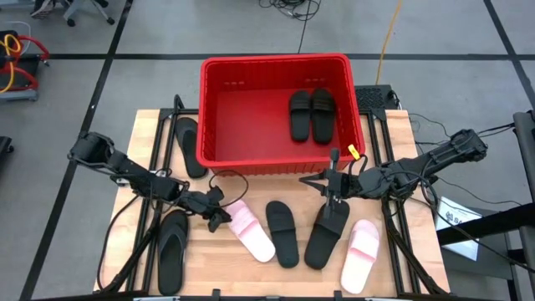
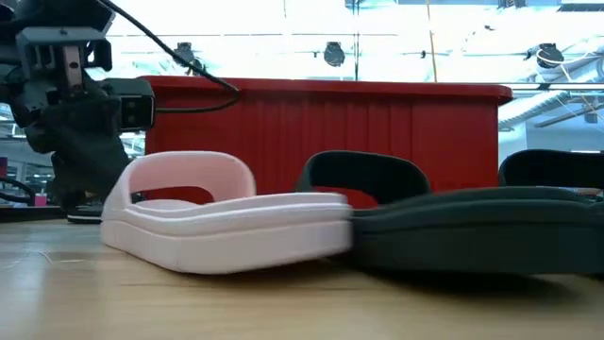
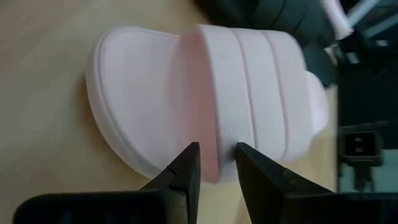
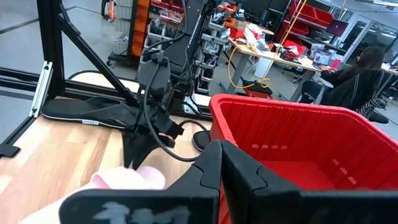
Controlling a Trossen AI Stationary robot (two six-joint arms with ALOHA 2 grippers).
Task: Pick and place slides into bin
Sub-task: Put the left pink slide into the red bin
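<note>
We have our left gripper (image 3: 216, 163) down at the near-left pink slide (image 1: 251, 229), its fingers part open and straddling the edge of the wide strap; whether they bite it yet we cannot say for sure, though the strap's rim sits between them in the left wrist view. That slide's long axis runs on a slant, from beside our left gripper (image 1: 219, 211) down toward the table's front edge, so we judge the coming lift must carry it up and to the right, over the rim of the bin (image 1: 281, 60), which lies just behind it. Our left arm is plainly the nearer one for this slide. Our right gripper (image 1: 333, 186) is closed and empty, hovering above the upper end of a black slide (image 1: 327, 233) in front of the bin's right corner. Counting the table, we find two pink slides, the second (image 1: 361, 255) at the near right, two black wide-strap slides, the other being the middle one (image 1: 282, 232), and two black flip-flops at the left, one near (image 1: 172, 249) and one beside the bin's left wall (image 1: 190, 145). Farther off, inside the bin, lie two black slides (image 1: 311, 114) side by side, making eight in all.
</note>
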